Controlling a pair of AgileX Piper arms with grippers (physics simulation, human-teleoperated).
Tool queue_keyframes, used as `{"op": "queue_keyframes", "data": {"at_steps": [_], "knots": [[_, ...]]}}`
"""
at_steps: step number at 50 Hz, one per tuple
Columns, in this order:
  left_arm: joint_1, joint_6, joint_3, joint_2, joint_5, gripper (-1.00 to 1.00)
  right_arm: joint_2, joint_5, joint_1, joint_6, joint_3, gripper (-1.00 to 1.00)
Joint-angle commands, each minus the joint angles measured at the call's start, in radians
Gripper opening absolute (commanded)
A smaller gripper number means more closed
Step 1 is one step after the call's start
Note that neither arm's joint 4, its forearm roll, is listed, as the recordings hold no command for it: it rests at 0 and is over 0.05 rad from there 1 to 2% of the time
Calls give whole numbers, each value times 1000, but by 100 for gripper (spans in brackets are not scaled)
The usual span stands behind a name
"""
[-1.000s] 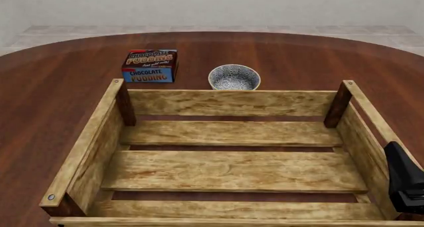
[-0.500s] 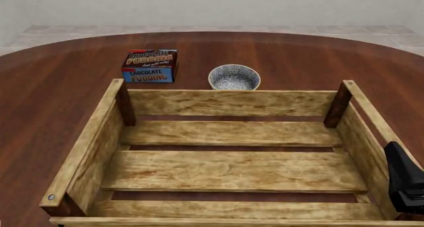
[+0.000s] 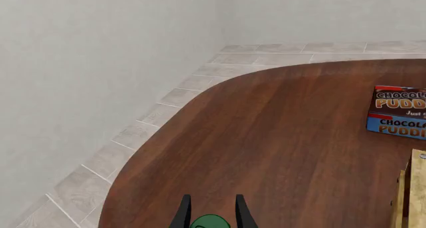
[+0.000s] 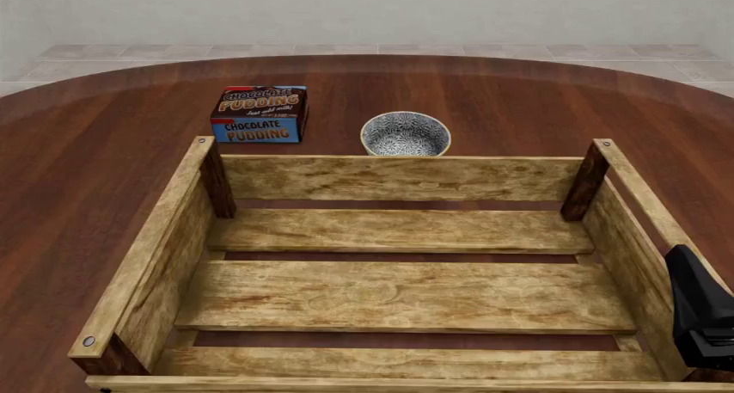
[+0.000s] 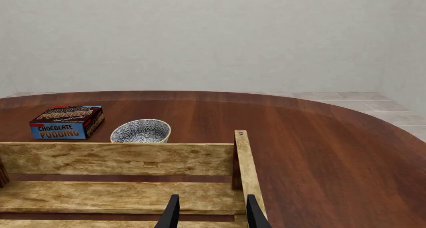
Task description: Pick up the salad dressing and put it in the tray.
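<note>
Pudding box (image 4: 260, 114): "CHOCOLATE PUDDING" on top and front.

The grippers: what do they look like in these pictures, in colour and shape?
Both are black. The left gripper and the right gripper each show two slim, tapering, flat fingers. In the front view the right arm is a black, blocky body at the edge. No cables or markings are visible.

Almost nothing changed across the front views. The black right arm (image 4: 702, 317) at the right edge of the light wooden slatted crate (image 4: 400, 180) stayed where it was.
</note>
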Motion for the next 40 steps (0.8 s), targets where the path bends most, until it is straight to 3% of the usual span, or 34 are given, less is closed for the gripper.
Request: {"op": "queue_keyframes", "data": {"at_steps": [1, 13, 18, 33, 40], "knots": [[-91, 23, -144, 121, -18, -100, 0, 0, 0, 0, 0, 100], [-196, 31, -278, 132, 53, -100, 0, 0, 0, 0, 0, 100], [-245, 39, -293, 127, 73, -100, 0, 0, 0, 0, 0, 100], [-482, 13, -389, 117, 187, -100, 0, 0, 0, 0, 0, 100], [-570, 38, -407, 107, 189, -100, 0, 0, 0, 0, 0, 100]]}}
